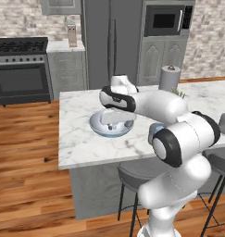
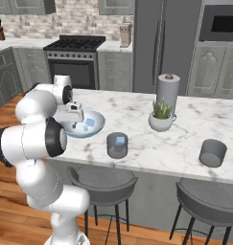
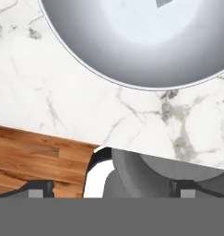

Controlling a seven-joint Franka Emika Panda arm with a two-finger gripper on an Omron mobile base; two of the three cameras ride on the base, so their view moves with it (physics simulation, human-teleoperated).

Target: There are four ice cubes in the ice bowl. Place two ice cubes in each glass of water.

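Note:
The ice bowl sits on the marble island near its left end, also seen as the ice bowl and across the top of the hand view. A pale-blue ice cube lies in it. My gripper hangs open and empty over the bowl's near-left side; its tips stand wide apart. One glass of water, right of the bowl by the front edge, holds an ice cube. The other glass stands far right. My arm hides most of the near glass in the left base view.
A small white pot with a green plant and a tall paper-towel roll stand behind the glasses. Grey stools line the island's front edge. A stove and wooden floor lie beyond the left end.

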